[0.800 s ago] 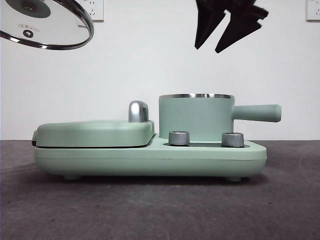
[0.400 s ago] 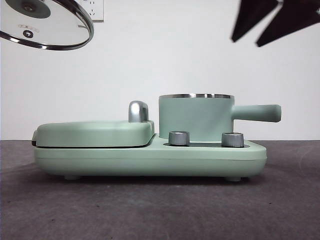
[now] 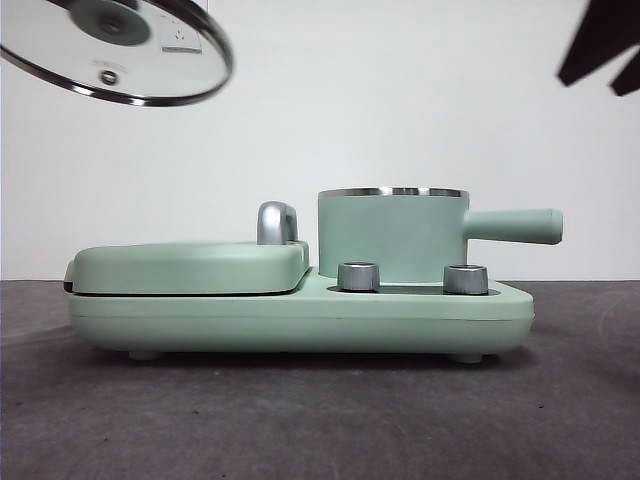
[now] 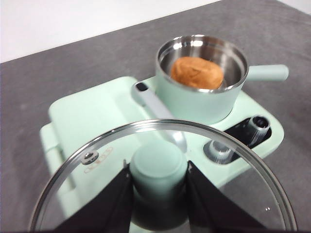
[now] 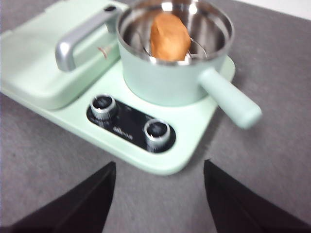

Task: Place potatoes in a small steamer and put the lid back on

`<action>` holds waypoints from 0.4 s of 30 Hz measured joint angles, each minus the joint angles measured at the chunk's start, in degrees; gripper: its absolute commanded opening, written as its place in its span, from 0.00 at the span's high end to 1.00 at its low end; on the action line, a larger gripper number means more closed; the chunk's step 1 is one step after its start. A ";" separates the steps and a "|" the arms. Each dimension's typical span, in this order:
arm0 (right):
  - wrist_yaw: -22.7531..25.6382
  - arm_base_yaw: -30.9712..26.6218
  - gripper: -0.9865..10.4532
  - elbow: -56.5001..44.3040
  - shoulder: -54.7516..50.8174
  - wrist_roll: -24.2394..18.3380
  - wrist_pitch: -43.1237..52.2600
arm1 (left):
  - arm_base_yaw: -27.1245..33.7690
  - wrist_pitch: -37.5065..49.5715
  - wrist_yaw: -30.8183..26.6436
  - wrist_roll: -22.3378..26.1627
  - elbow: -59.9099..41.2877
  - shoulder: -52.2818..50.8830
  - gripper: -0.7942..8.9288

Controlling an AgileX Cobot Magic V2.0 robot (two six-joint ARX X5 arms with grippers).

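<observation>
The mint-green steamer pot (image 3: pixel 392 235) stands on its base unit, its long handle (image 3: pixel 512 226) pointing right. The orange-brown potato (image 4: pixel 196 73) lies inside it, also seen in the right wrist view (image 5: pixel 168 36); the front view hides it. My left gripper (image 4: pixel 158 179) is shut on the green knob of the glass lid (image 3: pixel 120 50), held tilted high at the upper left, left of the pot. My right gripper (image 5: pixel 159 194) is open and empty, high at the upper right (image 3: pixel 606 52), above and beside the handle.
The flat green griddle cover (image 3: pixel 188 265) with its chrome handle (image 3: pixel 276 222) sits left of the pot on the same base (image 3: pixel 300 322). Two chrome dials (image 3: pixel 359 276) stand at the front. Dark grey table (image 3: pixel 320 420) all round.
My right gripper has come down a little and moved right, away from above the pot to the top right corner. The lid has shifted a little to the right in my left gripper.
</observation>
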 measured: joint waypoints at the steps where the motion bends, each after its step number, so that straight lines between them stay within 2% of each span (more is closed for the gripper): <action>1: 0.24 0.00 0.66 -0.02 -0.85 0.00 -1.11 | 0.00 1.36 0.48 0.00 0.00 0.94 0.91; 12: 1.29 0.02 0.66 -0.02 -4.59 0.04 -2.89 | -1.25 25.57 4.61 0.13 0.00 17.38 0.91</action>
